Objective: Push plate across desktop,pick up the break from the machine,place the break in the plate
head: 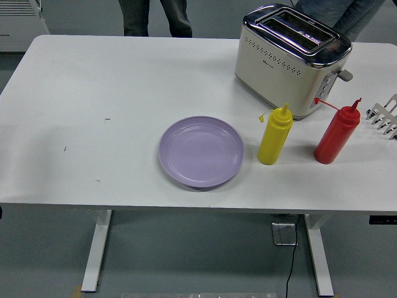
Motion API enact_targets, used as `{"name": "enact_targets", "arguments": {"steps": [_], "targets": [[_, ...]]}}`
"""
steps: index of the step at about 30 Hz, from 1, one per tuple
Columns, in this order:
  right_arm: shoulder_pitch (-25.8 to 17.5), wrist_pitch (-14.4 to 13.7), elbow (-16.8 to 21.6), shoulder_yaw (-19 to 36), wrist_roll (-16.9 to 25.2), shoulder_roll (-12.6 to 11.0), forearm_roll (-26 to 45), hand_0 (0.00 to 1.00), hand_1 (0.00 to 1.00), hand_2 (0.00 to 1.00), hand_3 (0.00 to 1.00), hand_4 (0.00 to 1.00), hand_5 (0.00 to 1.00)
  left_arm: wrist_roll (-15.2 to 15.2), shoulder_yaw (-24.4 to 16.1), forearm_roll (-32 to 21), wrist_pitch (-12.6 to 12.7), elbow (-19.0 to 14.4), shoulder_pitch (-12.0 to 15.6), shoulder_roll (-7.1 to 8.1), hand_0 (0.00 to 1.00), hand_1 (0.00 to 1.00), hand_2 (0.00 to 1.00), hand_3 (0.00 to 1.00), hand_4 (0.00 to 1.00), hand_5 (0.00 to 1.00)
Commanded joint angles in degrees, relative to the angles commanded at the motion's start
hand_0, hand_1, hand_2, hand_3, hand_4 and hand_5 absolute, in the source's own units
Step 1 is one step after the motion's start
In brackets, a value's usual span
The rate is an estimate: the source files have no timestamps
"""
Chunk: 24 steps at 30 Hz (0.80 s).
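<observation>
**Plate at the near middle of the table, both robot hands out of frame**

Plate (200, 152): lavender, round, flat on the white table (111, 81), just back from the near edge and a little right of centre. You see only its bare bowl; nothing rests on it.

Hands: neither the left nor the right shows in your head view, so you cannot tell how the fingers stand.

Toaster (288, 62): cream body with a chrome top, at the far right of the table and turned at an angle. Its two slots read dark from your angle, and nothing stands out of them. The lever knob sticks out on the right end.

Bottles: a yellow squeeze bottle (275, 136) stands upright just right of the plate and apart from it, in front of the toaster. A red squeeze bottle (336, 133) stands upright further right, near the toaster's front corner.

A metal rack (384, 115) is cut off by the right edge.

Surface: matte white, with a few small dark specks on the left half.

Room: grey floor and white table legs (96, 248), with a cable (290, 261) dropping beside the right leg. A person's legs (149, 15) stand at the far side, and a second person (338, 12) in dark clothing is behind the toaster.
</observation>
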Motion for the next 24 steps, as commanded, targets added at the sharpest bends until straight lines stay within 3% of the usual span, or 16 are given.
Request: {"name": "enact_targets", "arguments": {"steps": [7, 11, 18, 24], "targets": [[-0.9, 5.0, 13.8, -4.7, -2.8, -0.9, 7.0, 0.295, 0.335, 0.390, 0.483, 0.356, 0.002, 0.0, -0.1, 0.0, 0.0, 0.0, -0.1, 0.05, 0.829, 0.823, 0.864, 0.827, 0.657, 0.998], [-1.4, 7.6, 18.5, -9.5, -4.1, -0.6, 11.7, 0.296, 0.334, 0.389, 0.483, 0.356, 0.002, 0.0, -0.2, 0.0, 0.0, 0.0, -0.2, 0.05, 0.829, 0.823, 0.864, 0.827, 0.657, 0.998], [-2.3, 9.3, 21.3, -18.4, -4.5, 0.6, 15.5, 0.296, 0.334, 0.389, 0.482, 0.356, 0.002, 0.0, -0.5, 0.0, 0.0, 0.0, -0.1, -0.04, 0.829, 0.823, 0.864, 0.827, 0.657, 0.998], [-3.5, 9.7, 20.8, -25.0, -4.2, 2.2, 16.4, 0.295, 0.333, 0.389, 0.482, 0.356, 0.002, 0.0, -0.5, 0.0, 0.0, 0.0, -0.2, -0.11, 0.829, 0.822, 0.863, 0.827, 0.657, 0.998]]}}
